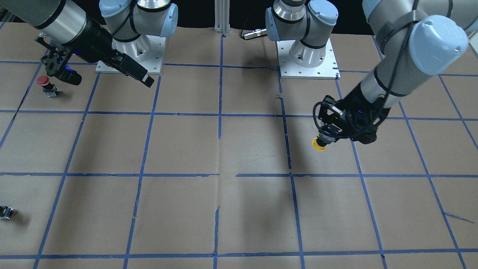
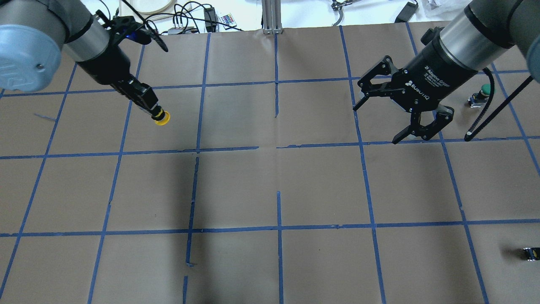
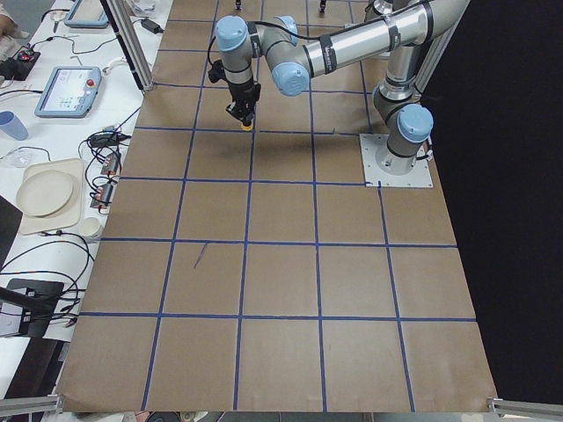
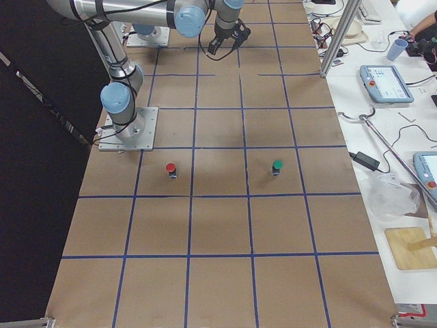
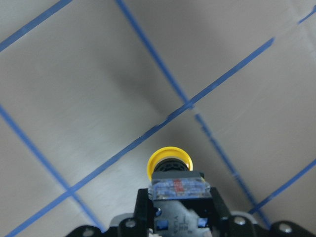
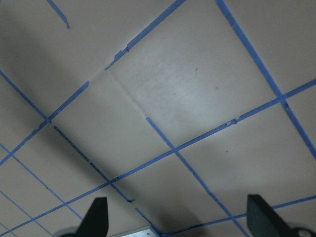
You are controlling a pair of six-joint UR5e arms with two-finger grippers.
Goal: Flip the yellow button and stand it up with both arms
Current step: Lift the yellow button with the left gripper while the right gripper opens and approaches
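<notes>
Holds the yellow button [image 2: 162, 118] clamped by its body in the left tool [image 2: 154, 110], cap just beyond the tool's tip, above the table [image 2: 270, 185]. Shows the right tool [image 2: 375, 125] spread apart, empty, well away.

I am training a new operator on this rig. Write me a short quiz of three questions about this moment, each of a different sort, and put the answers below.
1. True or false: the right gripper is open and holds nothing.
2. Choose one. What does the left gripper hold?
A) nothing
B) the yellow button
C) a roll of tape
3. Fill in the missing word: in the left wrist view, the fingers clamp the button by its ___, and the round yellow cap sticks out free beyond them.

Key:
1. True. Its jaws are spread wide above bare table.
2. B.
3. body.
</notes>
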